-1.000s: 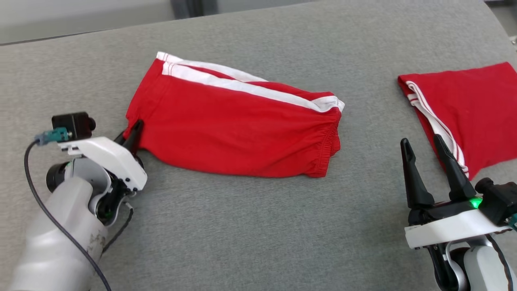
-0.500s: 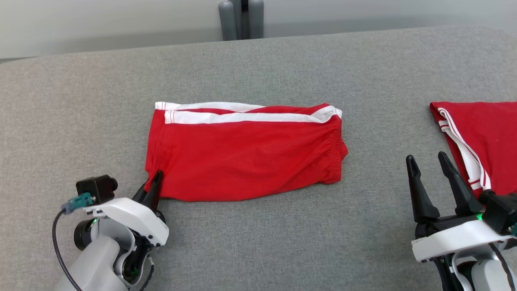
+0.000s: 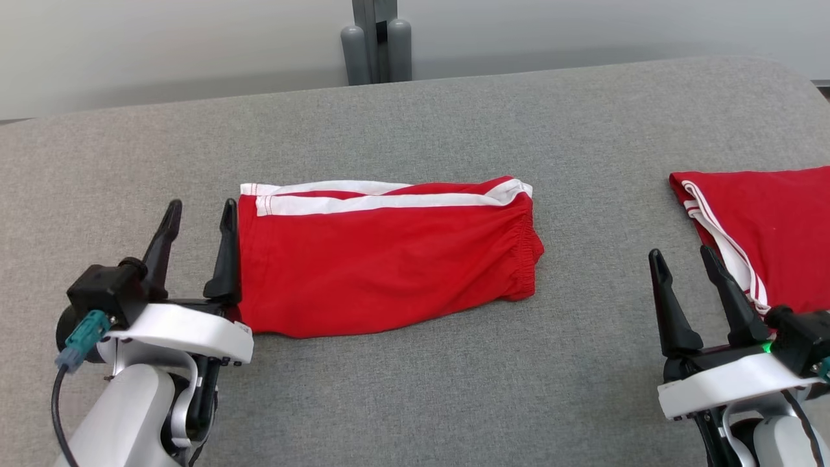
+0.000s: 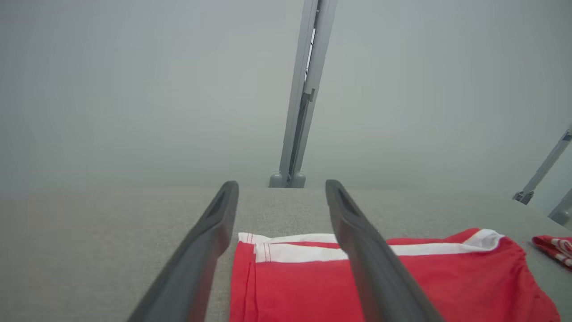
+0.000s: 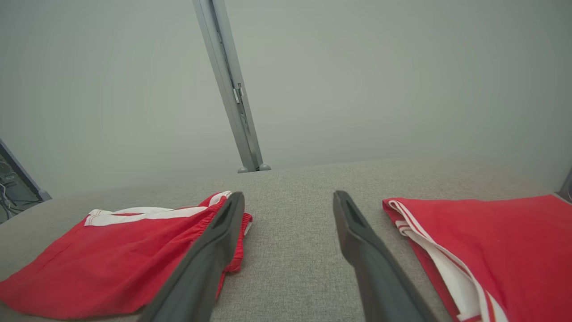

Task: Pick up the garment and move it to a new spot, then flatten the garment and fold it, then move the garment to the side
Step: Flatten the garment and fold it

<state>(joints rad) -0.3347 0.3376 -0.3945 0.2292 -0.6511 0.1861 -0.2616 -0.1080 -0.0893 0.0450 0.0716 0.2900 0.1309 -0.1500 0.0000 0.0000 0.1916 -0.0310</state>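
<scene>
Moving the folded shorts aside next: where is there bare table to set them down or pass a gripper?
Bare grey table runs along the back, behind the folded shorts and the second red garment. It is also bare between those two, and along the front between the left gripper and right gripper. It is crowded at the far right, where that garment and the right gripper sit close.

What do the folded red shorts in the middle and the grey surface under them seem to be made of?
The folded red shorts: probably a thin knit fabric, matte, with soft wrinkles and a gathered waistband. The grey surface: seems a matte woven textile cover, judging by its fine speckled grain.
</scene>
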